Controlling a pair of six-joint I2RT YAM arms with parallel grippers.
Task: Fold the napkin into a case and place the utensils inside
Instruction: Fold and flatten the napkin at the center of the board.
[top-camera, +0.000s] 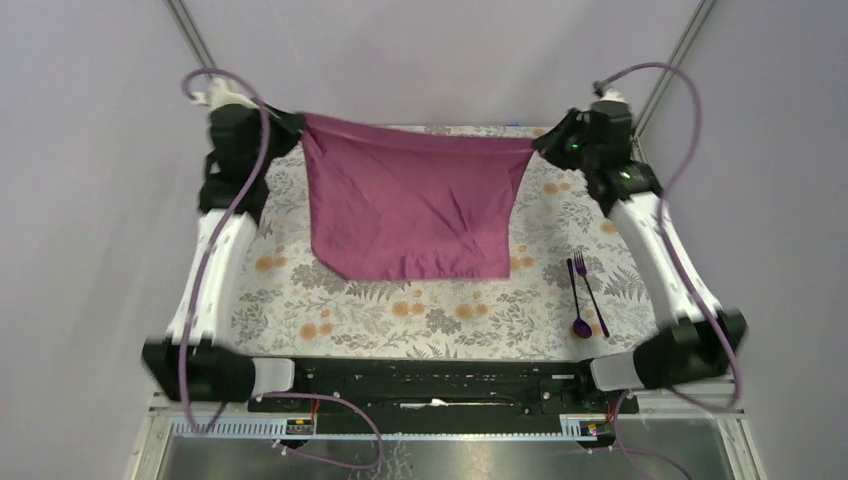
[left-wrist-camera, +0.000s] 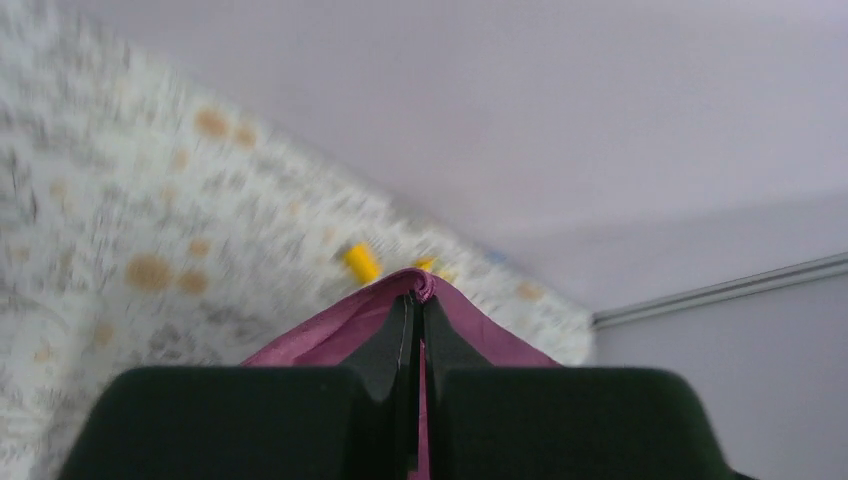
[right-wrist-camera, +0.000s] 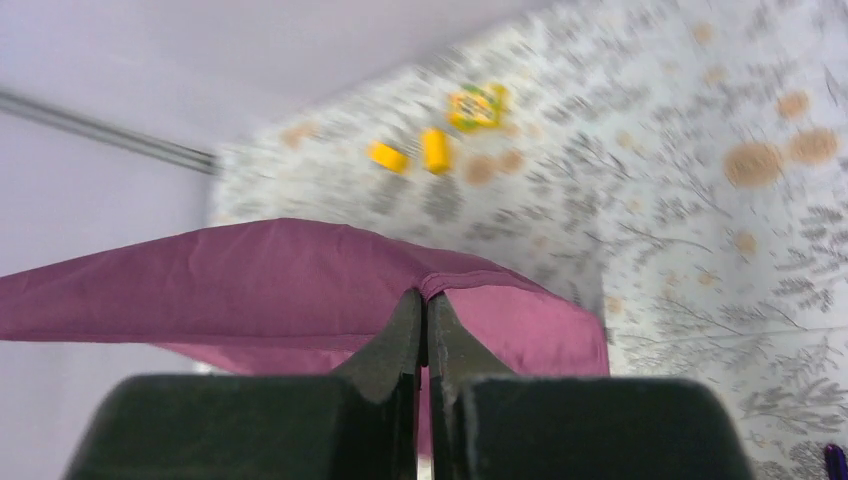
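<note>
The plum-purple napkin (top-camera: 415, 205) hangs stretched between my two grippers above the far half of the table, its lower edge resting on the tablecloth. My left gripper (top-camera: 297, 124) is shut on the napkin's far left corner (left-wrist-camera: 425, 287). My right gripper (top-camera: 537, 146) is shut on the far right corner (right-wrist-camera: 432, 284). The dark purple spoon (top-camera: 579, 302) and fork (top-camera: 590, 291) lie side by side on the table at the right, away from both grippers. No folded case shows.
The floral grey-and-orange tablecloth (top-camera: 420, 312) covers the table. Small yellow blocks (right-wrist-camera: 410, 152) lie at the far edge behind the napkin, also seen in the left wrist view (left-wrist-camera: 361, 262). Grey walls close in at back and sides.
</note>
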